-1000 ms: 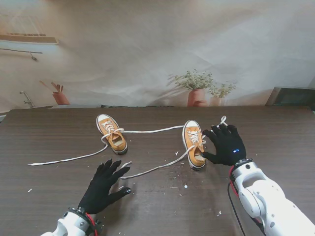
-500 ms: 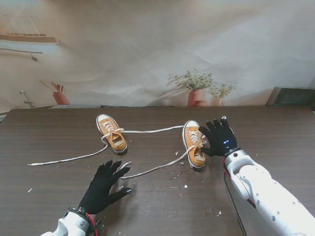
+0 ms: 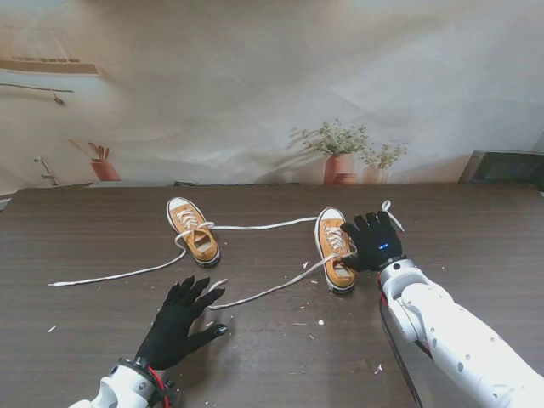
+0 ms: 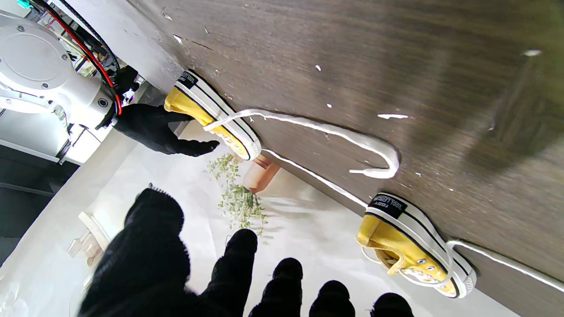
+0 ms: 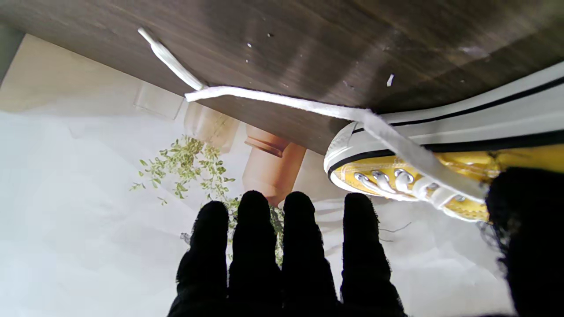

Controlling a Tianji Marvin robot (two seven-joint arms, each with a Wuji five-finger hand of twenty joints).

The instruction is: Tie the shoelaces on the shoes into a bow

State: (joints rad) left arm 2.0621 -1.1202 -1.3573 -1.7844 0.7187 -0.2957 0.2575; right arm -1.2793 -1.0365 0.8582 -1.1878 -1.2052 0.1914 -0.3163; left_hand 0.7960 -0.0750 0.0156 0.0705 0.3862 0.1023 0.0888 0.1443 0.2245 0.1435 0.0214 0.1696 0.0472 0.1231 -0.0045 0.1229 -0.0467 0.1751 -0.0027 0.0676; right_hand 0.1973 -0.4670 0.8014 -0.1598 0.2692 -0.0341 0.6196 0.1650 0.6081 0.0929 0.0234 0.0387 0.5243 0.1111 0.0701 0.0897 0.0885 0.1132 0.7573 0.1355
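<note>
Both shoes lie toes away from me; left hand fingers apart, right hand seemingly too.

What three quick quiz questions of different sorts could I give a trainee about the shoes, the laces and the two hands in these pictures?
1. True or false: the left hand is gripping a lace.
2. Multiple choice: the right hand is (A) beside the right shoe, (B) on the left shoe, (C) off the table.
3. Fill in: on both shoes the laces are ___, with no bow tied.

Key
1. False. It hovers above the table, fingers spread, with one lace end just beside it.
2. A. Its thumb is at the laced part of that shoe.
3. Loose. They trail across the table.
</note>
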